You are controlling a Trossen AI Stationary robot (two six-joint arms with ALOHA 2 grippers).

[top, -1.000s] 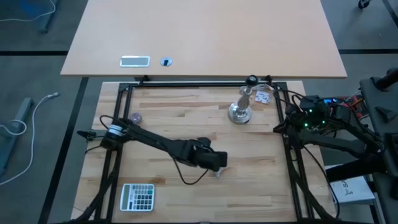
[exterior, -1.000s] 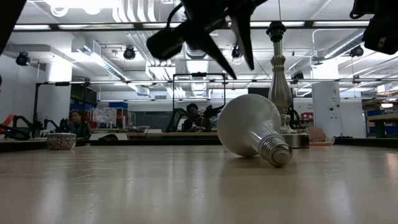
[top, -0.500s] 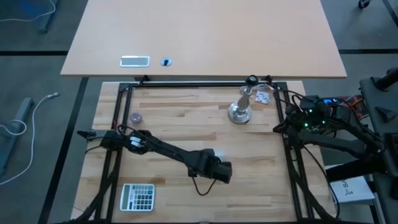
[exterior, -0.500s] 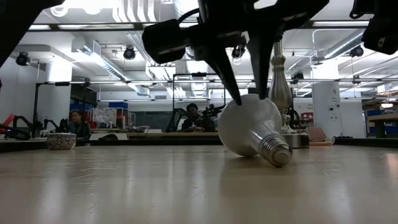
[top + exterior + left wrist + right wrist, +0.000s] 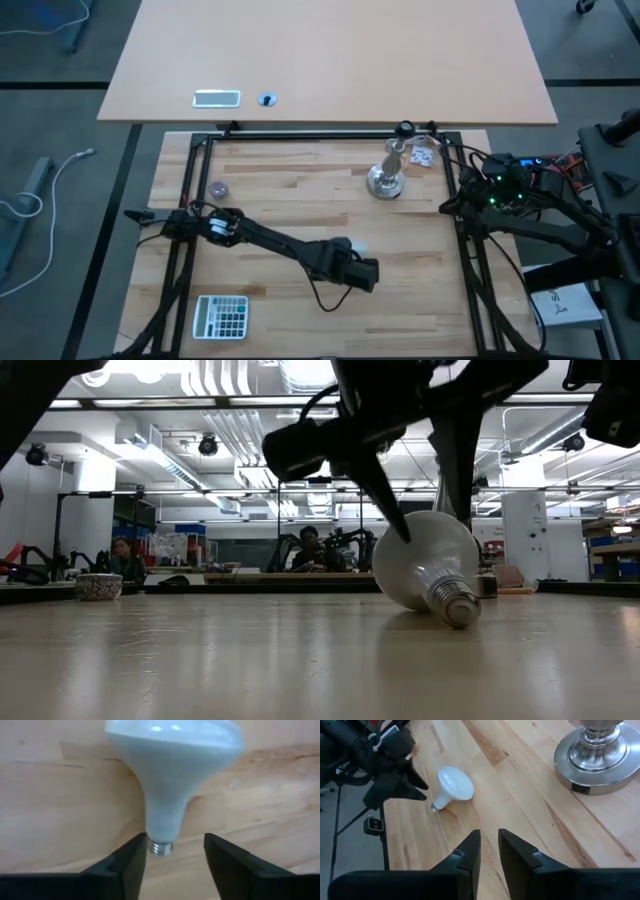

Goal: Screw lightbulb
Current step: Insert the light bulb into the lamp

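Note:
The white lightbulb (image 5: pixel 428 563) lies on its side on the wooden table, resting on its globe and its screw base (image 5: pixel 460 609), which points toward the near edge. My left gripper (image 5: pixel 175 845) comes down on it from above, open, one finger on either side of the neck (image 5: pixel 162 820). In the high view the gripper (image 5: pixel 362 268) hides most of the bulb. The silver lamp stand (image 5: pixel 387 178) rises near the far edge. My right gripper (image 5: pixel 489 840) waits at the table's right side, its fingers a little apart, with nothing between them. My left gripper's one finger (image 5: pixel 135 851) lies with its inner side against the bulb's neck just above the screw base (image 5: pixel 161 847); the other finger (image 5: pixel 220 851) stands clear of it. The fingers slant down from above. The bulb lies on the table.
A calculator (image 5: pixel 222 316) lies at the near left, and a small round object (image 5: pixel 218 188) at the left. Black frame rails (image 5: pixel 470 250) border the table. Small items (image 5: pixel 425 152) lie by the stand. People sit in the room beyond (image 5: pixel 312 545).
My left gripper has come down and gone toward the table's right edge onto the bulb, and its fingers have spread wider. The bulb, lying on its side, has shifted a little toward the right edge.

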